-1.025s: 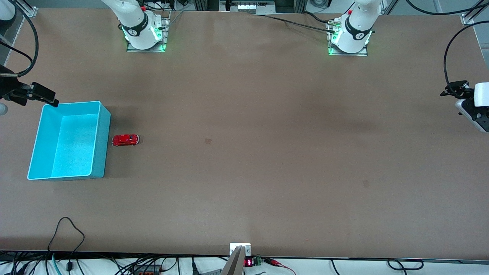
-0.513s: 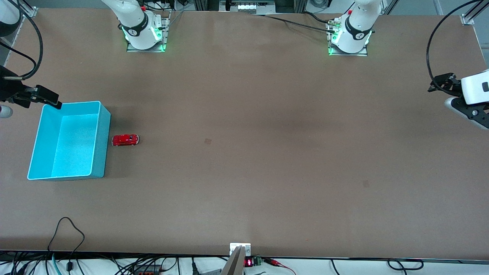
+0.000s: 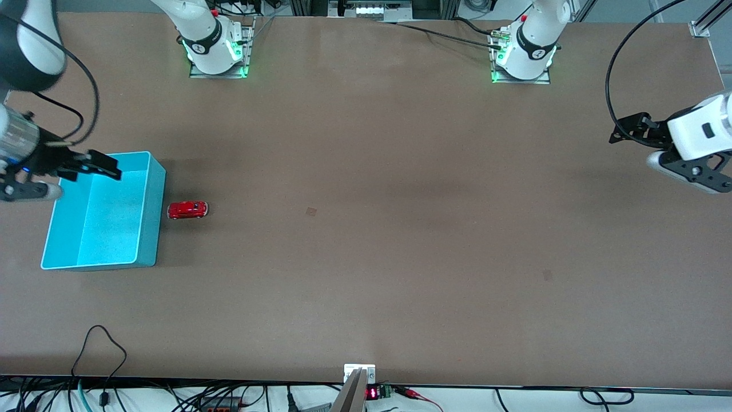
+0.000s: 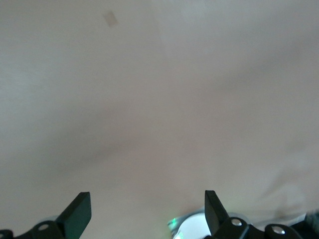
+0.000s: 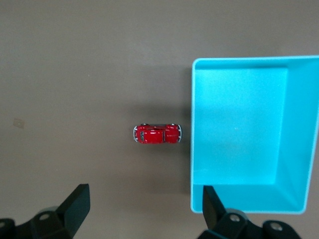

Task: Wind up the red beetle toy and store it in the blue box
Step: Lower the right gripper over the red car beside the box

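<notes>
The red beetle toy (image 3: 187,210) (image 5: 157,134) stands on the table right beside the blue box (image 3: 103,212) (image 5: 234,129), on the side toward the left arm's end. The box holds nothing. My right gripper (image 3: 106,166) (image 5: 144,201) hangs open over the box's rim that lies farther from the front camera, with nothing between its fingers. My left gripper (image 3: 626,129) (image 4: 147,211) is open and empty over bare table at the left arm's end, well away from the toy.
Two small marks (image 3: 311,212) (image 3: 547,275) show on the brown tabletop. A loose cable (image 3: 103,343) and a small bracket (image 3: 359,372) lie at the table edge nearest the front camera. The arm bases (image 3: 217,54) (image 3: 523,60) stand along the farthest edge.
My right gripper has come in over the box's rim from the table's end. My left gripper has moved inward over the table. Toy and box have not moved.
</notes>
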Robot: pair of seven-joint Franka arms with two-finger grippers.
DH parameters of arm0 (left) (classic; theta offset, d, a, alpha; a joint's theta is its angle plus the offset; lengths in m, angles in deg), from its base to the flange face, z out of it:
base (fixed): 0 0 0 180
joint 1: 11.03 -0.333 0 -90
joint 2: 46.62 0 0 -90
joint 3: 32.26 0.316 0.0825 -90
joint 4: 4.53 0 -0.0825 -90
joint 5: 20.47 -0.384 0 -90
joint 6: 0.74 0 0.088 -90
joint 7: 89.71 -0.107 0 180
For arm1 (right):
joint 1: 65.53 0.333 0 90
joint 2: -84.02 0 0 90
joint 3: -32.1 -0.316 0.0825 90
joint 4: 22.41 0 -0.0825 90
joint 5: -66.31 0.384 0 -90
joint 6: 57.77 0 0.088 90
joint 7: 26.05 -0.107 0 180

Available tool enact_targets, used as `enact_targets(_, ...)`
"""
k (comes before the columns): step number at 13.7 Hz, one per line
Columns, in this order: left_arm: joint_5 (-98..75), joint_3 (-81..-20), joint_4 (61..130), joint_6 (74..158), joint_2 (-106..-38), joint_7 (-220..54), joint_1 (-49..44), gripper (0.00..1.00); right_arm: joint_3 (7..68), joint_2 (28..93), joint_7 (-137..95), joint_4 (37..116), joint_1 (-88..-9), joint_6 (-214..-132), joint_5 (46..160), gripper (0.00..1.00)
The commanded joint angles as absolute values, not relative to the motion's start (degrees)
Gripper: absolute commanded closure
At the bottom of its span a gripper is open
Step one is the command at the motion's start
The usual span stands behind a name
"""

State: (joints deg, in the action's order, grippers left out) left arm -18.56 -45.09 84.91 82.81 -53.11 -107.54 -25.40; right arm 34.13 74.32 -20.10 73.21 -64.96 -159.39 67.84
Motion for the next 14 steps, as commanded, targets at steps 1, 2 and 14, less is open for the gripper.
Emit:
enact_targets(1,-17.57,-37.66,87.82,85.82,-47.95,-91.18,-15.55,0.00,34.30,70.93,-16.83,73.04,-64.73,-162.61,68.51,0.00)
enact_targets(2,-17.22,-34.05,89.49,87.92,-46.81,-88.16,-12.64,0.00,34.21,69.79,-16.74,72.96,-64.56,-163.84,68.42,0.00)
enact_targets(14,-19.24,-34.10,89.07,91.37,-47.85,-87.86,-12.08,0.00,34.21,64.50,26.01,84.19,-63.15,-174.48,68.34,0.00)
